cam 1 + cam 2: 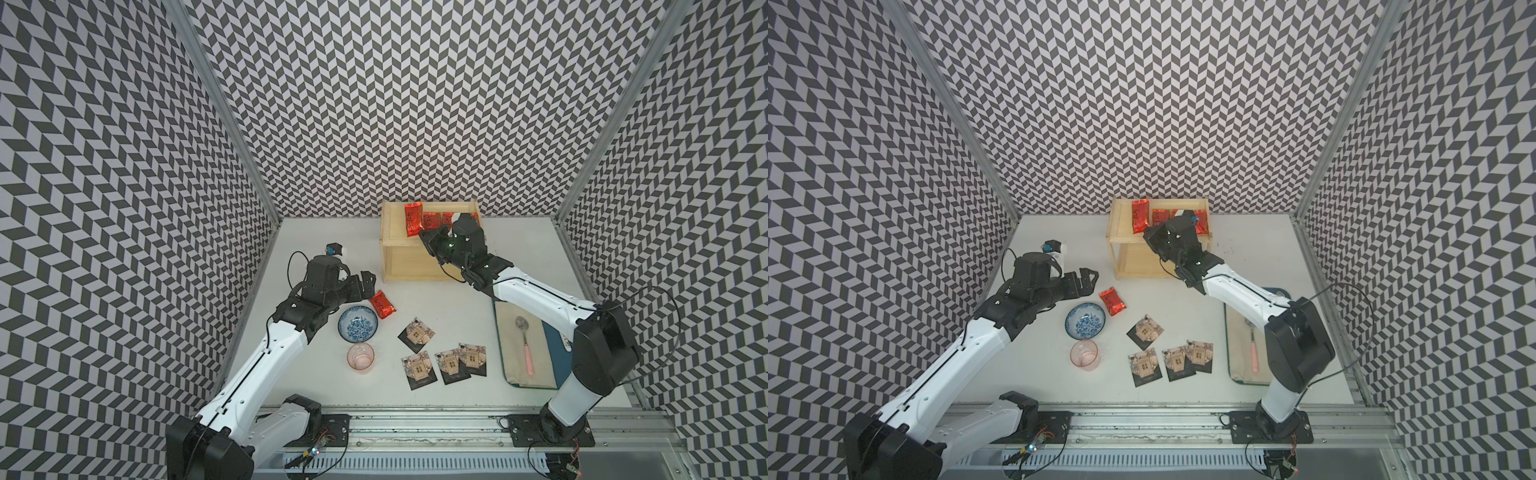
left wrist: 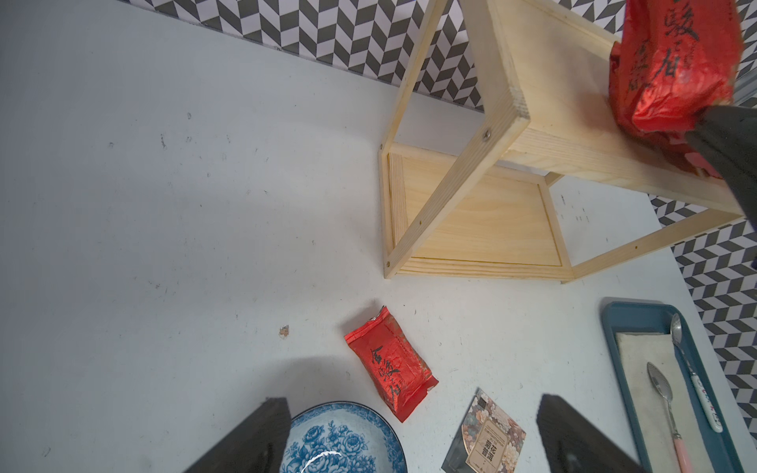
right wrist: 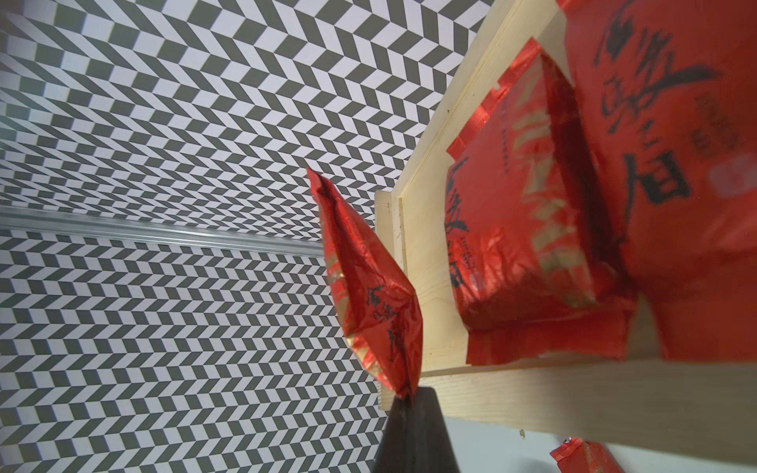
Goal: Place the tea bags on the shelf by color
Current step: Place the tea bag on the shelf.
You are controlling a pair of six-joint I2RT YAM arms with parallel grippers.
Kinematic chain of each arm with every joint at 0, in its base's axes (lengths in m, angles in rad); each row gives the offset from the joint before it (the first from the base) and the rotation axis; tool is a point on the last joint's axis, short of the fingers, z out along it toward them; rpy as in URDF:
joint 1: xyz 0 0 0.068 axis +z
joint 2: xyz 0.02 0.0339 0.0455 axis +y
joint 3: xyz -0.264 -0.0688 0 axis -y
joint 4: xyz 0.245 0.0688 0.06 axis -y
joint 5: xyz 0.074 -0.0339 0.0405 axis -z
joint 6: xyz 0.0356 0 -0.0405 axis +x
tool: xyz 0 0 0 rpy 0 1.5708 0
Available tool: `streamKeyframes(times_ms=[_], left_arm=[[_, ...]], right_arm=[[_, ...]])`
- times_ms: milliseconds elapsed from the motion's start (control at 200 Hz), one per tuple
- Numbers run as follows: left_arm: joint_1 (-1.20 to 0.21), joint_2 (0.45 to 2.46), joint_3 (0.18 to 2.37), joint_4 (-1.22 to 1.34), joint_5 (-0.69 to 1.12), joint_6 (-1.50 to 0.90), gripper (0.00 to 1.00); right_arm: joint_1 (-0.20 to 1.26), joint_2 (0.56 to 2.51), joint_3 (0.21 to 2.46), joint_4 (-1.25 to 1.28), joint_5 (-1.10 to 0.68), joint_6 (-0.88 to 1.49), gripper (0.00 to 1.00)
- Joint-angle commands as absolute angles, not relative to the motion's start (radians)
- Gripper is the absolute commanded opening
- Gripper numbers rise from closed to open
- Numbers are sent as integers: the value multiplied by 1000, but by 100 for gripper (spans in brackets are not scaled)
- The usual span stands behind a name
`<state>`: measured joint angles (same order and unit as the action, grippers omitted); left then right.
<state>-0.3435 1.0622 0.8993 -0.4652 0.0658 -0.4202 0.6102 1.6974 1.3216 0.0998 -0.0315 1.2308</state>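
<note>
Robot test cell, lab-type setting. Black-and-white chevron panels [image 1: 415, 104] wall in three sides, joined by aluminium posts [image 1: 226, 112]. White tabletop [image 1: 436, 303]; left arm [image 1: 266, 357], right arm [image 1: 536, 293] bolted to metal rail [image 1: 415, 428] at front edge; bare circuit board [image 1: 318, 445] exposed.

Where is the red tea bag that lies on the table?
The loose red tea bag lies flat on the table in both top views, just off the open left gripper, beside the blue bowl, in front of the shelf.
</note>
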Motion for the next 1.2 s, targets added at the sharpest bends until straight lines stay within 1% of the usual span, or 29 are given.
streamKeyframes(times_ms=[0, 371, 1056, 1142, 1192], left_arm=[[-337, 1057, 899, -465, 66, -416, 99], [-337, 1060, 899, -472, 58, -416, 99], [-337, 1068, 898, -480, 54, -416, 99], [-336, 1071, 899, -480, 54, -416, 99], [-337, 1072, 899, -479, 54, -416, 99]], right_arm=[[611, 1718, 1359, 128, -40, 1216, 0], [605, 1760, 1361, 163, -55, 1246, 0], [594, 1749, 1339, 177, -26, 1265, 0], [594, 1752, 1339, 188, -35, 1266, 4], [595, 1754, 1339, 193, -43, 1264, 10]])
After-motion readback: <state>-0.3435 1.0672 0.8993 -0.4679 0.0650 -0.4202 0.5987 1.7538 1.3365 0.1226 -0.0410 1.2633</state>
